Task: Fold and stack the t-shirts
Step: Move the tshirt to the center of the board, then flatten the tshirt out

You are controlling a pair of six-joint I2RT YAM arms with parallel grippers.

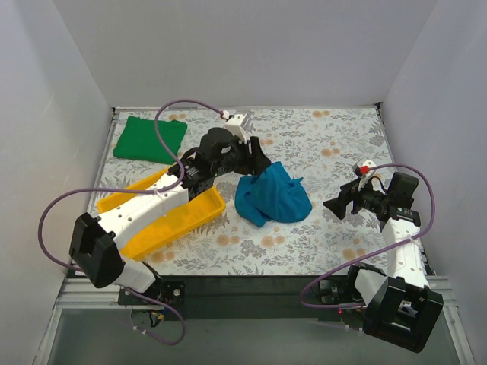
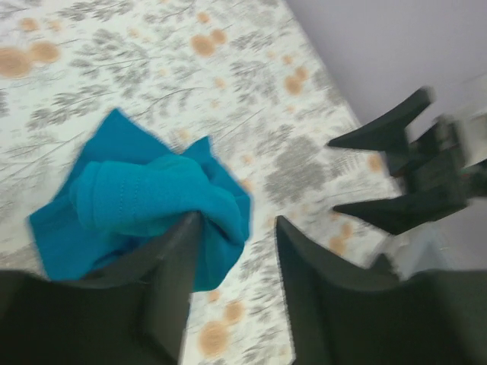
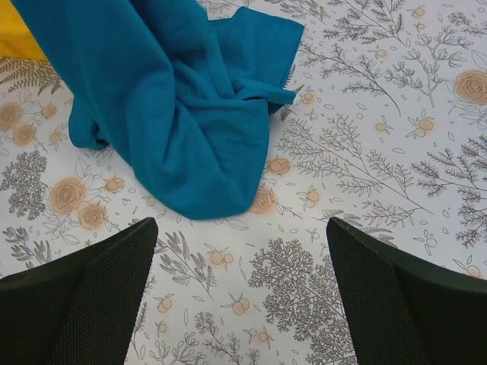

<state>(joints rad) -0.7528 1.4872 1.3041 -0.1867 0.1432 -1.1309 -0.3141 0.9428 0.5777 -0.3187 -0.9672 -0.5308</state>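
You're about halfway, judging by how things lie. The green shirt (image 1: 150,138) sits folded flat, well off to the left of your left gripper (image 1: 259,158) and a little farther from the arm bases, near the table's (image 1: 335,144) far-left corner. The teal shirt (image 1: 272,196) isn't folded: it lies in a crumpled heap in the middle. That one needs spreading, folding and then stacking with the green one.

Your left gripper hangs over the far-left edge of the teal heap. Its jaws stand parted, and in the wrist view bare table shows between them, so nothing is pinched. The cloth bunches just below and ahead of the fingertips, on the left finger's side, and a fold reaches partly into the gap. I can't tell whether it touches that finger. From above, the heap rises to a peak just under this gripper. The tray (image 1: 175,220) lies behind it, beneath the arm.

Your right gripper (image 3: 240,228) is spread wide and holds nothing. It hovers above bare table. The teal shirt lies ahead of its fingertips and toward its left finger, near but apart. The nearest lobe of cloth ends just short of the gap, and a flatter flap lies farther ahead.
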